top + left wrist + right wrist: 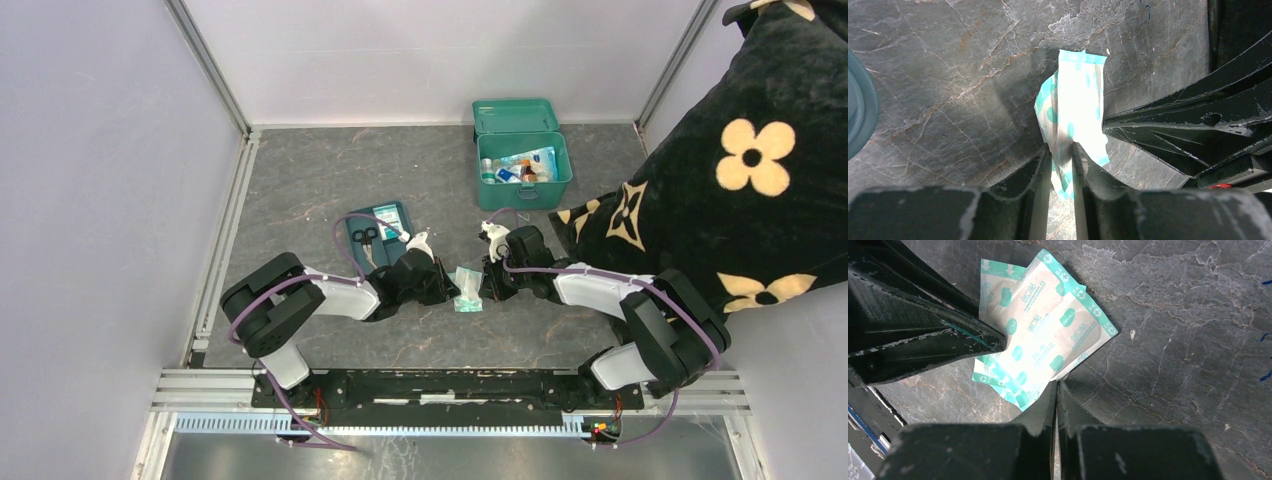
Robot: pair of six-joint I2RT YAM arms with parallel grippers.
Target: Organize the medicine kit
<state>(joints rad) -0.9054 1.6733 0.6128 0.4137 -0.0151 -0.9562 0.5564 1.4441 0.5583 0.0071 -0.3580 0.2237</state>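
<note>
The medicine kit [528,193] stands open at the back of the table, its lid [515,115] tipped back and bottles and packets inside. Between my two grippers, a small stack of white-and-teal bandage packets [468,290] is held on edge just above the table. My left gripper [1062,147] has its jaws narrowed onto the lower end of the packets [1075,100], which fill the gap at the tips. My right gripper [1056,384] is shut, pinching a corner of the same packets [1043,340].
A flat teal divided tray [395,212] holding scissors [366,237] lies just behind my left arm. A black cushion with cream flowers [740,180] fills the right side, close to my right arm. Walls close the table at the back and left.
</note>
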